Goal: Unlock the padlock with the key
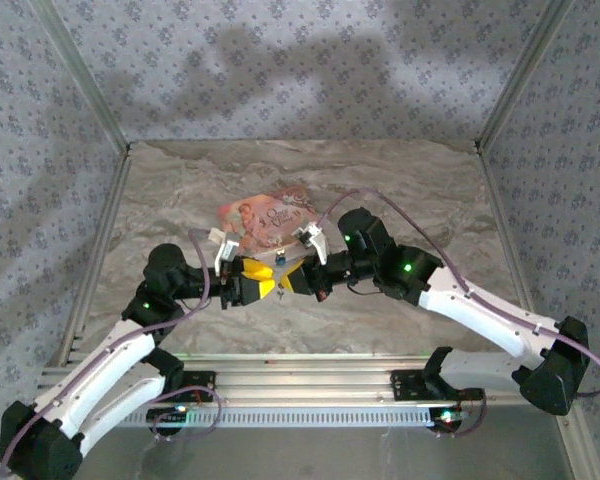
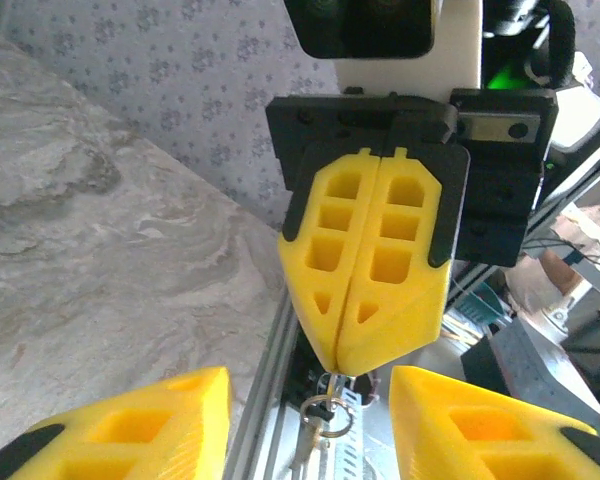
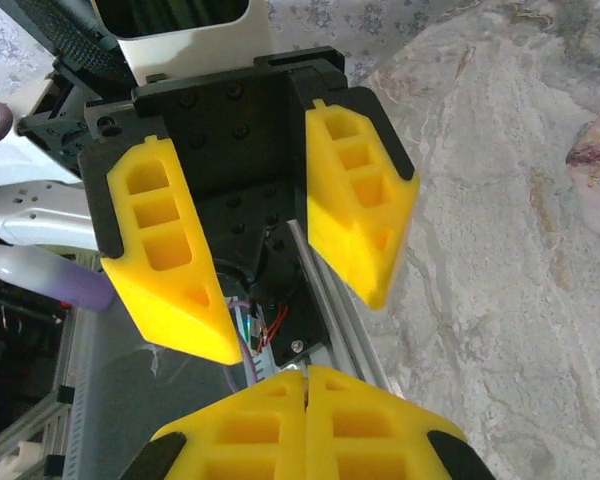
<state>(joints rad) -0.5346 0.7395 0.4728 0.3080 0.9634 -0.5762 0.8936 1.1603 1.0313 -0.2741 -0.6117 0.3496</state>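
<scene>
One key [image 2: 305, 445], hanging from right tool [image 2: 337, 365]

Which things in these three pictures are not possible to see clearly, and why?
- padlock: in the top view it is only a tiny blue speck, too small to tell locked from unlocked.
- key: in the left wrist view the bottom edge cuts it off, below the key ring.
- right hand: its closed fingers hide what exactly they pinch above the ring.
- pink box: the right edge of the right wrist view cuts it off.
</scene>
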